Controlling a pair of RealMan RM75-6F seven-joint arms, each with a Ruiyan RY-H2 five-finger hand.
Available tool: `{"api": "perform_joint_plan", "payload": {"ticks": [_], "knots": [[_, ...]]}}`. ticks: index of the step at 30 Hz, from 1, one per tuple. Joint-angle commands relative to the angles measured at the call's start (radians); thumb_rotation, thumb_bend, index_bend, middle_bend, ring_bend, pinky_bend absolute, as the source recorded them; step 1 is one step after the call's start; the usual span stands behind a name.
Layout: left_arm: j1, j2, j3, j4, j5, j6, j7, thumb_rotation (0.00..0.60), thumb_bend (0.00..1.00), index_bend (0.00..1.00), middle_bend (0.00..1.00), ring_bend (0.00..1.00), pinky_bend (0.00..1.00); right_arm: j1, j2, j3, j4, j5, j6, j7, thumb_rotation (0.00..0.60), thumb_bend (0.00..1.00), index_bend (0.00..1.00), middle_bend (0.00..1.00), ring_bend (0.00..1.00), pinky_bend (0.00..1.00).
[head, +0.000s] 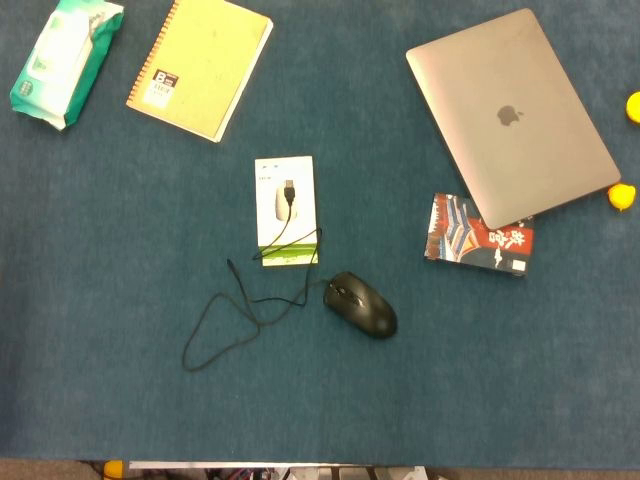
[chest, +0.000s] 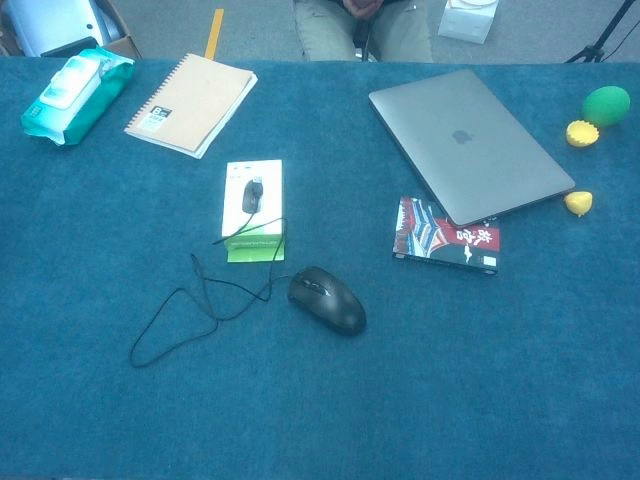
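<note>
Neither hand shows in the head view or the chest view. A black wired mouse (head: 361, 303) (chest: 327, 299) lies near the middle of the blue table cloth. Its thin cable (head: 232, 322) (chest: 190, 305) loops to the left, and the USB plug (head: 289, 188) (chest: 255, 186) rests on a white and green mouse box (head: 286, 214) (chest: 252, 211). A shut silver laptop (head: 510, 113) (chest: 467, 142) lies at the right, its near corner overlapping a small dark printed box (head: 479, 236) (chest: 447, 236).
A yellow spiral notebook (head: 200, 64) (chest: 191, 103) and a green pack of wet wipes (head: 66, 60) (chest: 76, 93) lie at the far left. Small yellow toys (head: 622, 196) (chest: 578, 203) and a green ball (chest: 606, 104) sit at the right edge. A seated person (chest: 362, 24) is behind the table.
</note>
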Motion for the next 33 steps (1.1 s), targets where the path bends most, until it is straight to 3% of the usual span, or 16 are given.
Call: {"api": "perform_joint_plan", "payload": {"ticks": [1, 10, 19, 22, 33], "knots": [[-0.003, -0.001, 0.000, 0.004, 0.000, -0.005, -0.001, 0.600, 0.26, 0.07, 0.05, 0.00, 0.03, 0.000, 0.000, 0.000, -0.001, 0.001, -0.001, -0.002, 0.600, 0.38, 0.55, 0.45, 0.34, 0.48], [-0.032, 0.003, 0.002, 0.022, 0.027, -0.041, -0.028, 0.600, 0.26, 0.07, 0.05, 0.00, 0.04, -0.001, 0.004, 0.001, -0.007, -0.001, 0.002, -0.006, 0.600, 0.38, 0.55, 0.45, 0.34, 0.48], [-0.153, 0.023, 0.006, 0.086, 0.125, -0.170, -0.083, 0.600, 0.26, 0.16, 0.08, 0.00, 0.03, 0.001, 0.006, -0.004, -0.021, -0.009, -0.001, -0.019, 0.600, 0.38, 0.55, 0.45, 0.34, 0.48], [-0.268, 0.002, -0.013, 0.124, 0.193, -0.266, -0.189, 0.600, 0.26, 0.20, 0.11, 0.02, 0.04, 0.000, 0.009, -0.005, -0.030, -0.011, 0.001, -0.028, 0.600, 0.38, 0.55, 0.45, 0.34, 0.48], [-0.517, -0.083, 0.004, 0.283, 0.371, -0.418, -0.270, 0.600, 0.26, 0.31, 0.21, 0.09, 0.04, 0.007, 0.030, -0.003, -0.081, -0.009, -0.009, -0.086, 0.600, 0.38, 0.55, 0.45, 0.34, 0.48]]}}
